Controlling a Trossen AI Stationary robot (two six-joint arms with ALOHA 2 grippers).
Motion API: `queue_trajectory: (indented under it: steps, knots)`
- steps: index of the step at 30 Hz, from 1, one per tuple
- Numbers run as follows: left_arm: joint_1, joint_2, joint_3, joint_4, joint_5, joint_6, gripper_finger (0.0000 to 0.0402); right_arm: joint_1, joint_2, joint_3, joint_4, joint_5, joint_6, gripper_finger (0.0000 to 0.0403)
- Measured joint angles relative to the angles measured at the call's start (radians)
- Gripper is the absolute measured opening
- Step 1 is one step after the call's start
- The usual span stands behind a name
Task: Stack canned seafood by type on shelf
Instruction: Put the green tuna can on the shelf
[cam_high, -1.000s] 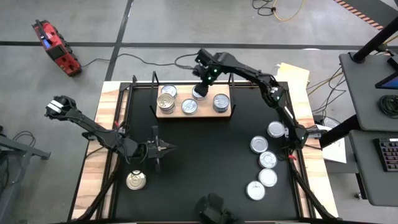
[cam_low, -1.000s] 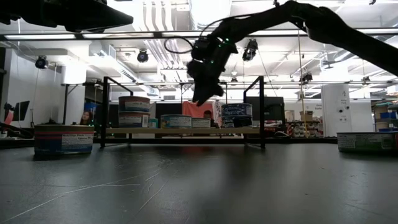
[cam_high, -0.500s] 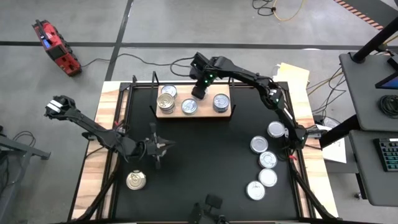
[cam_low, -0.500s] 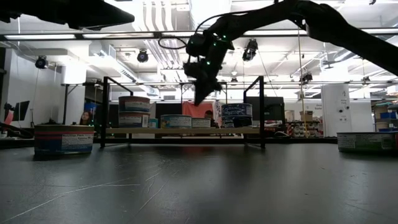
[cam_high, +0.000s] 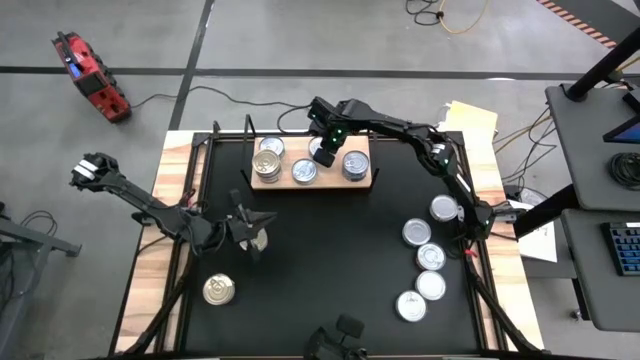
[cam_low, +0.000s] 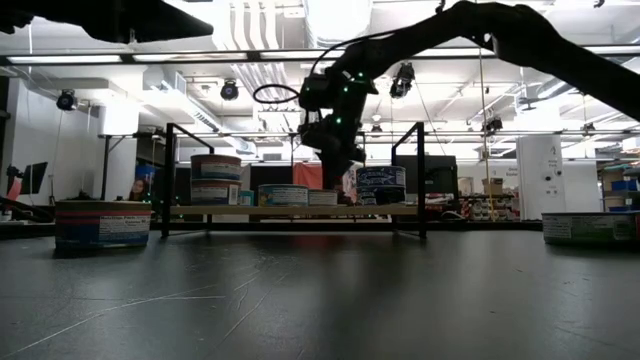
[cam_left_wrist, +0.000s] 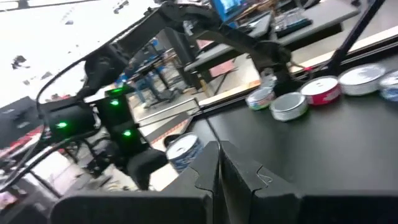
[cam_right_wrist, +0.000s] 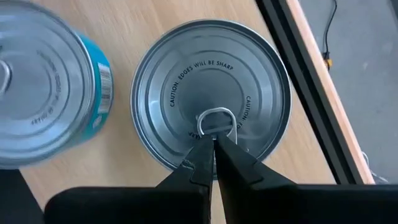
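Moved: right arm has pulled back and lowered over the shelf's rear middle since a second ago, its fingers now pressed together; left gripper has shifted slightly toward the shelf.
Table: black top (cam_high: 340, 250) with wooden side edges, carrying the shelf, both arms and the loose tins.
Shelf: wooden board (cam_high: 330, 180) on a dark frame at the table's far middle; in the low view (cam_low: 290, 211) it sits raised just above the tabletop.
Right arm: reaches from the table's right side across to the shelf.
Left arm: comes in from the left edge and waits over the table's left half.
Right gripper: (cam_high: 322, 152) closed, holding nothing; in its wrist view the tips (cam_right_wrist: 214, 163) meet right above the pull ring of a silver tin (cam_right_wrist: 211, 93) on the board.
Left gripper: (cam_high: 256, 232) closed and empty, over a loose tin.
Tins on shelf: stacked pair at the left end (cam_high: 268, 152), one in front (cam_high: 304, 171), another stacked pair at the right (cam_high: 355, 164), plus the tin under the right gripper.
Loose tins, right: five in a loose line, nearest the shelf being (cam_high: 444, 208), then (cam_high: 417, 232).
Loose tins, left: one gold-topped (cam_high: 219, 290), near the front left corner, and one under the left gripper.
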Motion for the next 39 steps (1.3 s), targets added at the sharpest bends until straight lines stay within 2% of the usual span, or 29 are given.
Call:
queue_trajectory:
  steps: [14,22,34,39]
  knots:
    - [0.000,0.004,0.000,-0.002,-0.005,0.022,0.0000,0.009,-0.001,-0.041,0.167,-0.019,-0.014,0.0009]
    - [0.000,0.004,0.000,-0.001,-0.005,0.015,0.0000,0.024,-0.001,-0.081,0.269,-0.064,-0.047,0.0009]
    - [0.000,0.004,0.000,0.000,-0.005,0.005,0.0000,0.035,-0.004,-0.083,0.300,-0.061,-0.065,0.0009]
    - [0.000,0.004,0.000,0.000,-0.005,-0.040,0.0000,0.038,-0.050,-0.073,0.312,-0.061,-0.085,0.0009]
